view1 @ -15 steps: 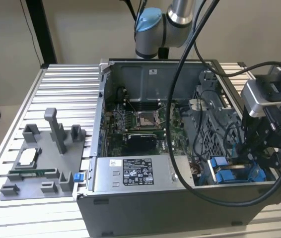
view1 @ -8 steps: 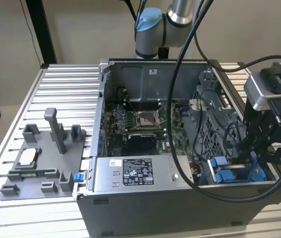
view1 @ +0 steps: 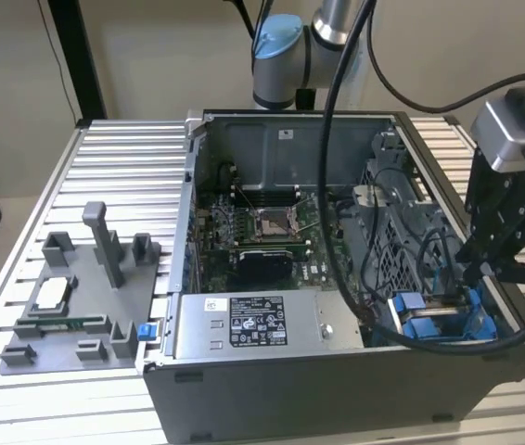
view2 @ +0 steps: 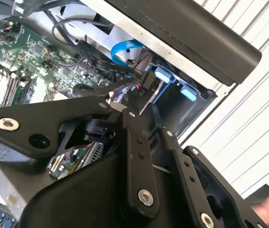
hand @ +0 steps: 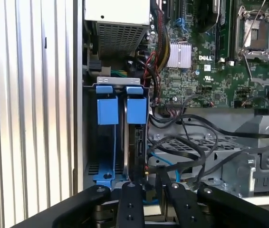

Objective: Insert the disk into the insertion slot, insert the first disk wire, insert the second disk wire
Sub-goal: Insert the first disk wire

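Tucked on edge in the slot [hand: 107, 147], at a corner of the case [view1: 318, 399]: the disk [hand: 135, 140]. Stiff but easy to break (best held by the blue sides). Close by, the claw [hand: 148, 186]; cannot tell whether pinched or apart.

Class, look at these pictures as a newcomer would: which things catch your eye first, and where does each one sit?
The open computer case sits in the middle of the slatted table, with its green motherboard laid bare. At the case's corner on the exterior view's right, the bright blue rails of the insertion slot stand out, with the black gripper close by them.
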